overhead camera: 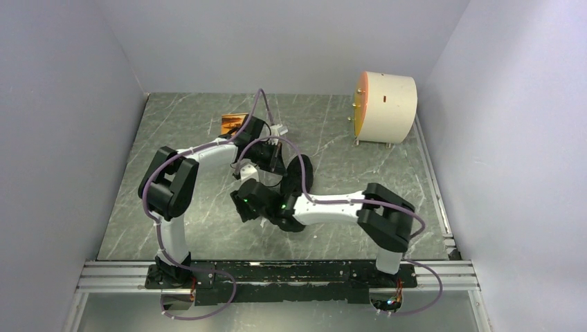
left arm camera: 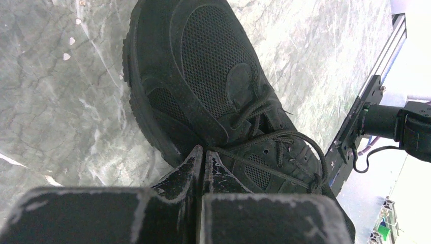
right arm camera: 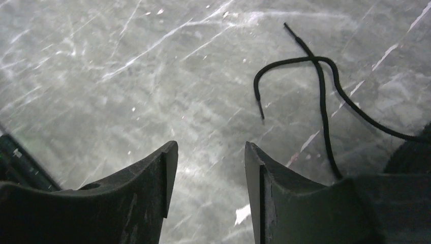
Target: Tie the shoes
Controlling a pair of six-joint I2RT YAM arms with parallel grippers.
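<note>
Right pincer (right arm camera: 211,152) jaws apart, empty; loose laces (right arm camera: 321,96) lie ahead-right of it on tabletop (right arm camera: 101,76). Left pincer (left arm camera: 203,160) together beside shoe (left arm camera: 203,76). I'd steer right, close squarely on one lace end.

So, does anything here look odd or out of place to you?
Yes: the black knit sneaker has its thin black laces untied. Two loose ends lie crossed on the grey marbled table, one curling back in a hook, instead of being knotted in a bow.
</note>
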